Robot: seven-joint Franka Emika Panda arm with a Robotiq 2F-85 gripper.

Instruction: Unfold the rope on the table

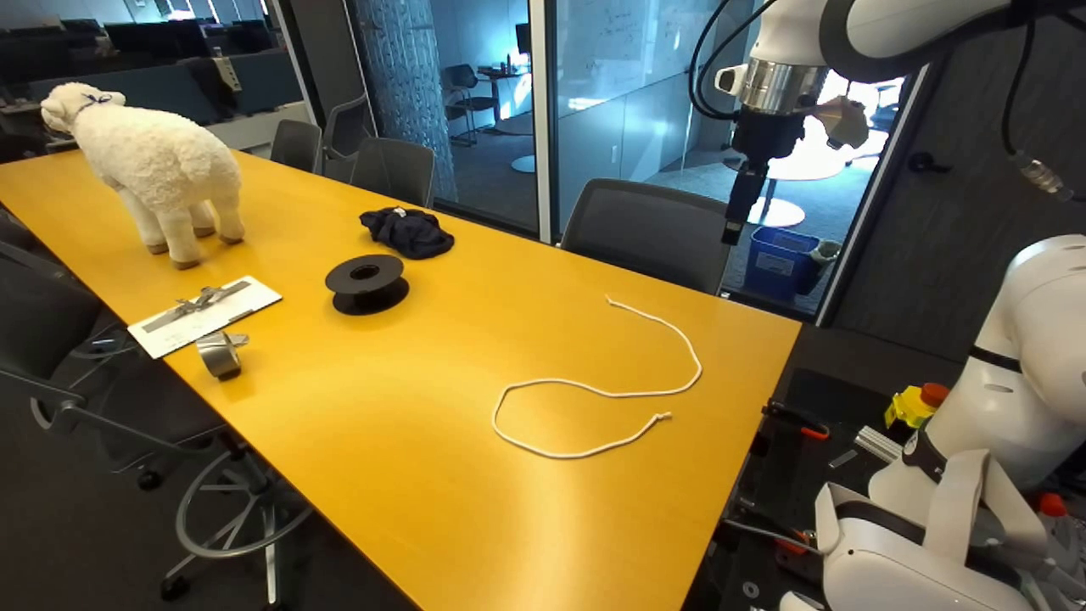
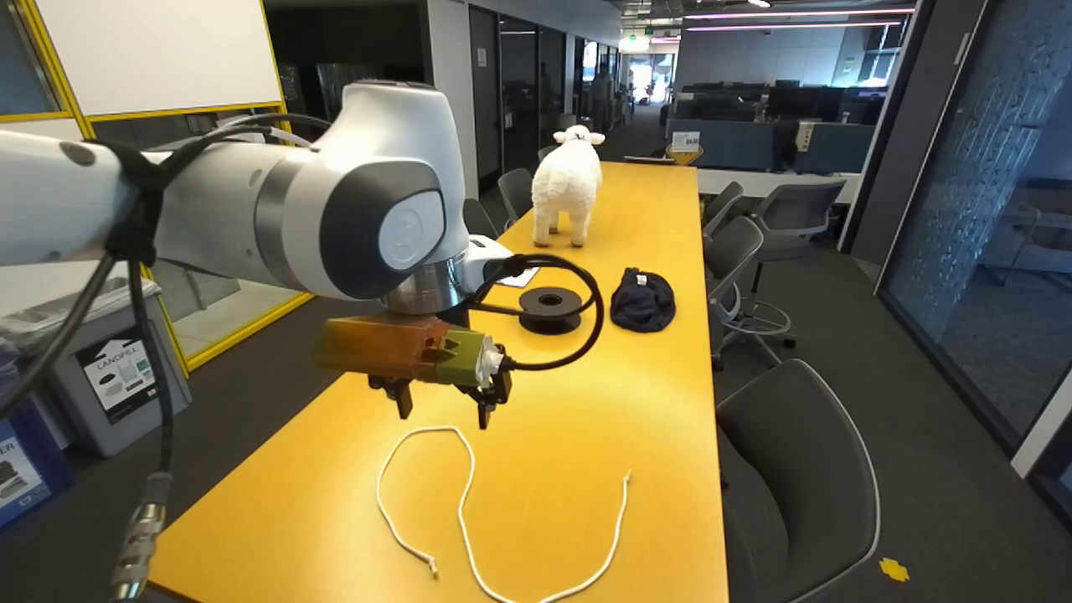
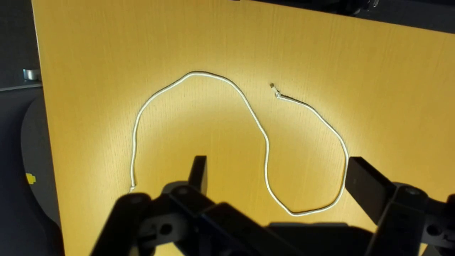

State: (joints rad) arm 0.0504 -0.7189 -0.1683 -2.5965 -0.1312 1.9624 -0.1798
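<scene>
Curving across the desk (image 1: 399,407) in an exterior view, the rope (image 1: 611,395) looks light, limp and easily dragged; its knotted near end (image 1: 661,417) seems the surest hold. Farther right, the pincer (image 1: 732,233) hangs above, jaws apart, holding nothing.

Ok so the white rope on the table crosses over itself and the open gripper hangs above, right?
Not quite: the white rope crosses itself nowhere; an exterior view shows it in open curves. It does lie on the table, and the open gripper does hang above.
</scene>
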